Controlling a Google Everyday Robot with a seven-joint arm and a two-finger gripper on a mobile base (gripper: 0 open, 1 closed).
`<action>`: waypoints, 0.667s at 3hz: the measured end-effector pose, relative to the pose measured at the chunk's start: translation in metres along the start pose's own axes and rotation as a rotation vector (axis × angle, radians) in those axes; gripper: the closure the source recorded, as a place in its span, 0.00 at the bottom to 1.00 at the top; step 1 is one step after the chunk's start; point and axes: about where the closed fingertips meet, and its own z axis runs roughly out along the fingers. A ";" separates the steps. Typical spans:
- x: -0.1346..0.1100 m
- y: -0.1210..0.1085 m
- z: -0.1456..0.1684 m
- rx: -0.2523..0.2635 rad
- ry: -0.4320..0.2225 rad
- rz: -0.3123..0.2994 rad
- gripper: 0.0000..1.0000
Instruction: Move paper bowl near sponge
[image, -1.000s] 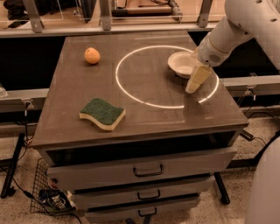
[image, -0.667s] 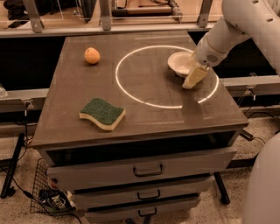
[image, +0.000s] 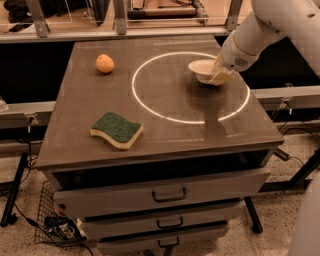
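Observation:
The paper bowl (image: 202, 70), off-white and shallow, sits at the right rear of the table, inside the upper right part of the white circle marked on the tabletop. My gripper (image: 220, 75) is at the bowl's right rim and overlaps it, with the white arm coming in from the upper right. The sponge (image: 116, 130), dark green on top with a pale yellow base, lies flat near the table's front left. It is well apart from the bowl, about a third of the picture's width away.
A small orange fruit (image: 105, 63) sits at the rear left of the dark table (image: 165, 140). Drawers with handles are below the table's front edge. A metal rail runs behind the table. Cables and a wire basket lie on the floor at lower left.
My gripper has moved up and left from beside the bowl's front right onto its right rim. The bowl has shifted slightly left. The sponge and fruit have not moved.

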 end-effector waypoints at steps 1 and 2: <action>-0.002 0.000 0.000 -0.001 -0.001 -0.003 1.00; -0.018 0.006 0.004 0.004 -0.015 -0.057 1.00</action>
